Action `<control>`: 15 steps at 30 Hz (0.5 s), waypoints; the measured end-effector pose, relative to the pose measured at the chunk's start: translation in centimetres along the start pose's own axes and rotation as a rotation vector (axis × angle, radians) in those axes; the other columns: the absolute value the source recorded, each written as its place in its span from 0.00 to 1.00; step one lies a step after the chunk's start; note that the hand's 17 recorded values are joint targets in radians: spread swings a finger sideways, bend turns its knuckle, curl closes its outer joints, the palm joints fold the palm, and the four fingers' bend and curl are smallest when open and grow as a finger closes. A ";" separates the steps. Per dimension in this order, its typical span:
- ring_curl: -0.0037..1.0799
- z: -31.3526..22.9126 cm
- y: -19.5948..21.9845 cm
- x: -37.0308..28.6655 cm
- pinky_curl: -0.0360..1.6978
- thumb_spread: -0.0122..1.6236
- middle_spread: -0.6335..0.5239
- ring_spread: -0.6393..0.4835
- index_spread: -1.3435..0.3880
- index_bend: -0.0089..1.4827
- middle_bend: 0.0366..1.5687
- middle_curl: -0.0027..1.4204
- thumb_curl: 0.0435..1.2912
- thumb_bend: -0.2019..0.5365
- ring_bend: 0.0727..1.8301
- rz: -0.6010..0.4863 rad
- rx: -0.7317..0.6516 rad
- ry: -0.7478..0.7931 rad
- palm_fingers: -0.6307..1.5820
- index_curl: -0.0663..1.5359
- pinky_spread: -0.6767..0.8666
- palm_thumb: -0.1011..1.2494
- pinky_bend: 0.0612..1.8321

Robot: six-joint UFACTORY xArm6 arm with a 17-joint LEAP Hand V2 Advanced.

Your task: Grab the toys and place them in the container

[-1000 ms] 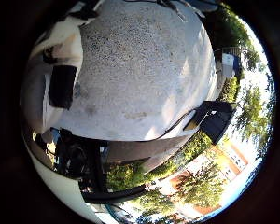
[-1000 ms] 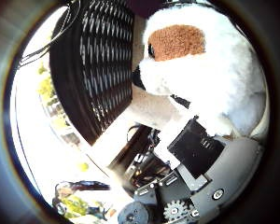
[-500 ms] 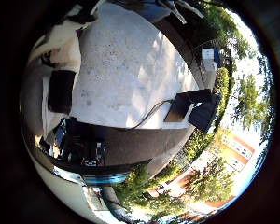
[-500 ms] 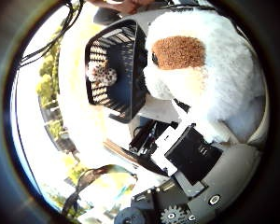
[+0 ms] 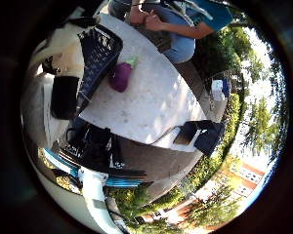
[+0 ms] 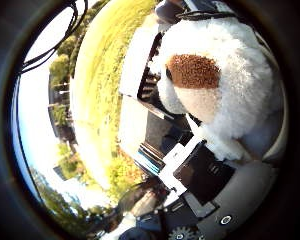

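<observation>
A white plush dog [image 6: 230,100] with a brown patch presses close against my palm, and my hand [image 6: 205,175] is curled round it. A black mesh basket [image 5: 100,53] stands on the white table [image 5: 151,102], well below the palm. Beside the basket on the table lies a purple eggplant toy [image 5: 121,77]. Part of the basket also shows behind the plush in the thumb side view. What lies inside the basket cannot be seen now.
A person in a blue top [image 5: 185,24] sits at the table's far side, hands near its edge. A black box and a flat device [image 5: 200,139] sit at the table's near edge. Grass, hedges and buildings lie around.
Both views have swung and pulled back, so the hand has risen away from the basket with the plush dog still held. The basket now looks much smaller and the eggplant toy has come into view.
</observation>
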State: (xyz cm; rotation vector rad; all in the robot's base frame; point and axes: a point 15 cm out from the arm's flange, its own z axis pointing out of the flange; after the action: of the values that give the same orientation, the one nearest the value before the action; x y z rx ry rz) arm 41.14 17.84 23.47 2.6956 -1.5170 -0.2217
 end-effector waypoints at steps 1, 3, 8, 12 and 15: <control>0.81 0.2 -0.9 -0.7 0.60 0.71 0.29 0.45 0.28 0.91 0.76 0.89 0.65 0.24 0.84 -0.007 0.006 -0.004 0.60 0.03 0.53 0.73 0.84; 0.81 0.7 -3.0 -1.7 0.60 0.71 0.29 0.45 0.28 0.91 0.76 0.89 0.63 0.25 0.85 -0.019 0.020 -0.004 0.59 0.03 0.53 0.72 0.84; 0.79 4.0 -7.2 -3.4 0.60 0.73 0.30 0.47 0.27 0.86 0.76 0.88 0.58 0.25 0.87 -0.030 -0.013 -0.004 0.55 0.02 0.53 0.73 0.84; 0.73 7.9 -9.9 -4.3 0.57 0.73 0.32 0.54 0.32 0.84 0.72 0.83 0.55 0.24 0.82 -0.032 -0.066 0.000 0.54 0.03 0.56 0.73 0.79; 0.68 10.2 -11.0 -4.8 0.56 0.72 0.36 0.61 0.45 0.80 0.58 0.74 0.51 0.23 0.72 -0.032 -0.119 0.005 0.38 0.05 0.58 0.71 0.72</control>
State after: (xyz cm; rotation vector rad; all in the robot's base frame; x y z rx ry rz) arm 46.55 28.03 12.70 2.6274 -1.4121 -0.2965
